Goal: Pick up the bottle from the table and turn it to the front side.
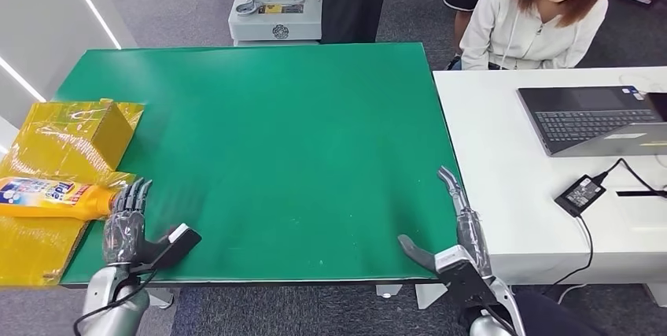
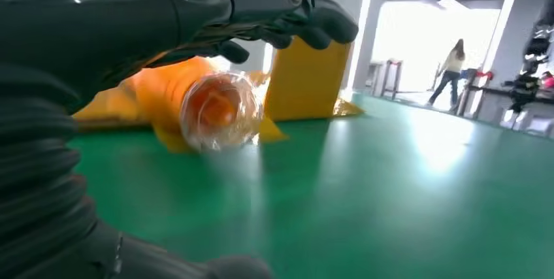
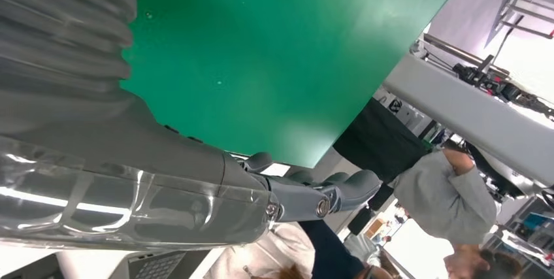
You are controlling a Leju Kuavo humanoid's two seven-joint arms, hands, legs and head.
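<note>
An orange bottle with a blue and white label lies on its side on yellow film at the green table's left front, its neck pointing right. My left hand sits right at that neck, fingers stretched toward it. In the left wrist view the bottle's clear cap faces the camera, with the dark fingers arched over it and the thumb apart on the other side, nothing gripped. My right hand hovers above the table's right front edge, fingers spread and holding nothing.
A yellow wrapped box stands behind the bottle on crinkled yellow film. A white table to the right carries a laptop and a power adapter. A person sits behind it. A grey machine base stands beyond the far edge.
</note>
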